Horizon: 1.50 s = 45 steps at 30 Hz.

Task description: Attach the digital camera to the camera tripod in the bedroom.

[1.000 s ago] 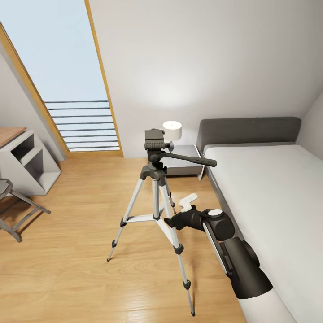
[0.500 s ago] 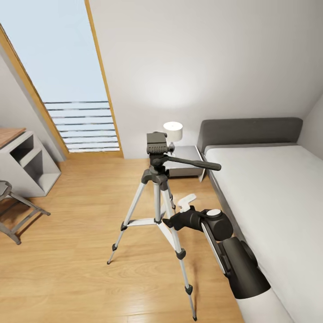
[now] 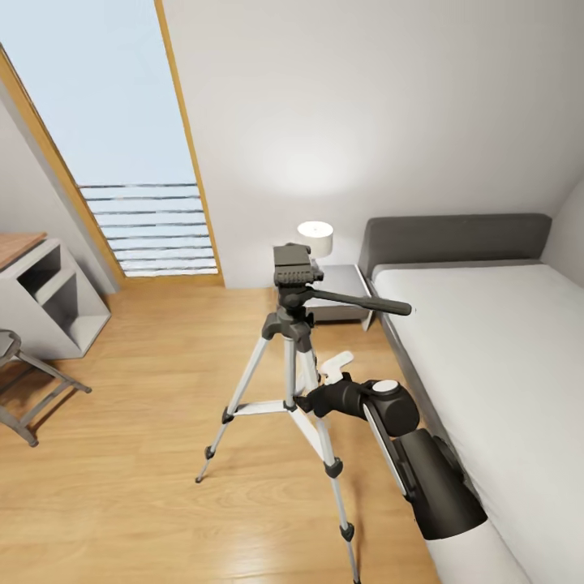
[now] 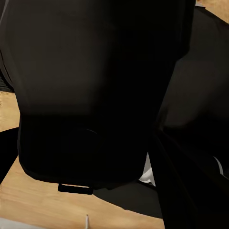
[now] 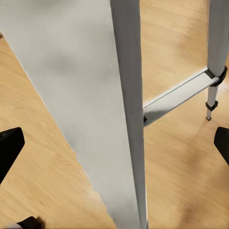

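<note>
Slightly rightward since a second ago, the tripod (image 3: 294,357) now sits in the head view, the whole scene having shifted with the camera. It stands on the wood floor (image 3: 146,454) between the desk (image 3: 45,296) and the bed (image 3: 487,349), the right arm (image 3: 405,446) just beside a leg.

Left wrist view: dark shapes; the left tool's state cannot be told.

Right wrist view: right tool (image 5: 114,148) fingertips (image 5: 9,148) spread wide apart, a tripod leg between them.
</note>
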Tool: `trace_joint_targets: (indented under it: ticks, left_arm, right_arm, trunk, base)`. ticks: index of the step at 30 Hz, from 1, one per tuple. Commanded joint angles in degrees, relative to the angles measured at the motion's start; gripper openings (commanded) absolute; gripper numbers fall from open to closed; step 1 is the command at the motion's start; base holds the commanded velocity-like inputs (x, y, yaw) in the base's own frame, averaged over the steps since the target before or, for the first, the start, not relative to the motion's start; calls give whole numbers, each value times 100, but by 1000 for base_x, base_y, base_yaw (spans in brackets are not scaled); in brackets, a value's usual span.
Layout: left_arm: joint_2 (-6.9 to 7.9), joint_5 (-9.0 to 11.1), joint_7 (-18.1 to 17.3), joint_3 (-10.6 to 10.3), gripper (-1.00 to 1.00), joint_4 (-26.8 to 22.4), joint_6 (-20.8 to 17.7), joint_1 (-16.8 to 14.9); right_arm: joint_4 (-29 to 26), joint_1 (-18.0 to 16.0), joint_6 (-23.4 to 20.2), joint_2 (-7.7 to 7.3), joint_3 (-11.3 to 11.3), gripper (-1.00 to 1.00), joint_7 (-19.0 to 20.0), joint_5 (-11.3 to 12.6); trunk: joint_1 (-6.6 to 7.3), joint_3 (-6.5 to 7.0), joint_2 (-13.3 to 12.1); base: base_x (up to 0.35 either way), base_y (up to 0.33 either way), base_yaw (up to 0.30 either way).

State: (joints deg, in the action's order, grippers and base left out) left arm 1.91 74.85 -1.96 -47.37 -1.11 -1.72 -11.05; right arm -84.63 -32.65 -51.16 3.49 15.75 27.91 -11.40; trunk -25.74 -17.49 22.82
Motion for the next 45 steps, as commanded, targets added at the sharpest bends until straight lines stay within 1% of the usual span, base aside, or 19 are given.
trace_joint_targets:
  ticks: [1,7,16,34,35,45]
  left_arm:
    - [3,59,-32,-44,-100,-3,-18,-3]
    - [5,56,-32,-44,-100,-3,-21,-3]
    - [8,56,-32,-44,-100,-3,-21,-3]
    - [11,56,-32,-44,-100,-3,-21,-1]
    - [11,56,-32,-44,-100,-3,-20,-2]
    - [6,62,-9,-37,-100,1,-6,-3]
  right_arm:
    - [22,-5,-16,3,-2,100,48,-62]
    - [147,-5,60,3,-1,100,48,-71]
    - [172,-5,163,3,-2,100,48,-72]
    - [166,-5,180,-21,-33,100,14,-86]
    - [166,-5,179,-24,-35,-100,22,-85]
    - [169,-5,168,-54,-39,-100,47,-80]
  trunk:
    - [-5,-9,10]
    - [-5,-9,10]
    - [-5,-9,10]
    - [-5,-9,10]
    - [-5,-9,10]
    - [-5,-9,10]
  base:
    - [198,170,0]
    - [101,87,0]
    - [17,14,0]
    - [1,1,0]
    - [0,0,0]
    - [0,0,0]
